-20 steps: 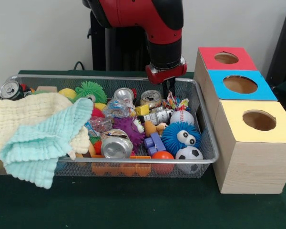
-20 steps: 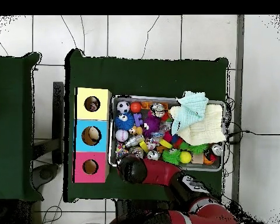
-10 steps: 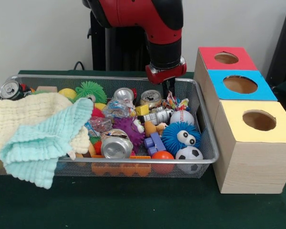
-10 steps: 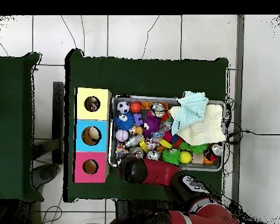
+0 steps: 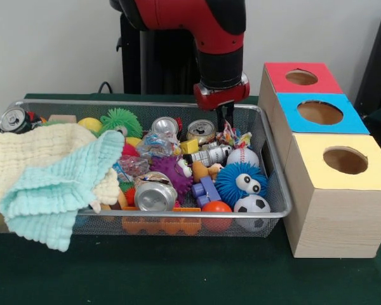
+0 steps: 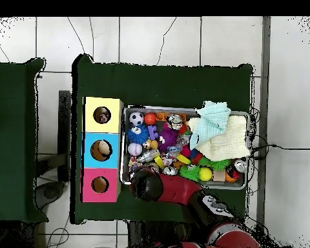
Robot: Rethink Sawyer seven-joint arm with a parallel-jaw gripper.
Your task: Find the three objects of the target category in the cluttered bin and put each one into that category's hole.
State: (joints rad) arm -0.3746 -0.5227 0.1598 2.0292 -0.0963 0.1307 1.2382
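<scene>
At the bin's [image 5: 276, 184] far right corner the gripper [image 5: 227, 118] was down at a multicoloured toy beside a can [image 5: 202, 131]; its state perhaps shut, I cannot tell

Even, diffuse indoor light from above, moderately bright; soft short shadows beneath the wire bin [image 5: 276, 190] and boxes [image 5: 333, 203] on the dark table [image 5: 178, 273], small highlights on crushed can [image 5: 153, 196] tops, front view sharp throughout, overhead view coarser.

A lab: sorting boxes [image 5: 324, 152] on a cloth-covered table [image 5: 178, 273].
</scene>
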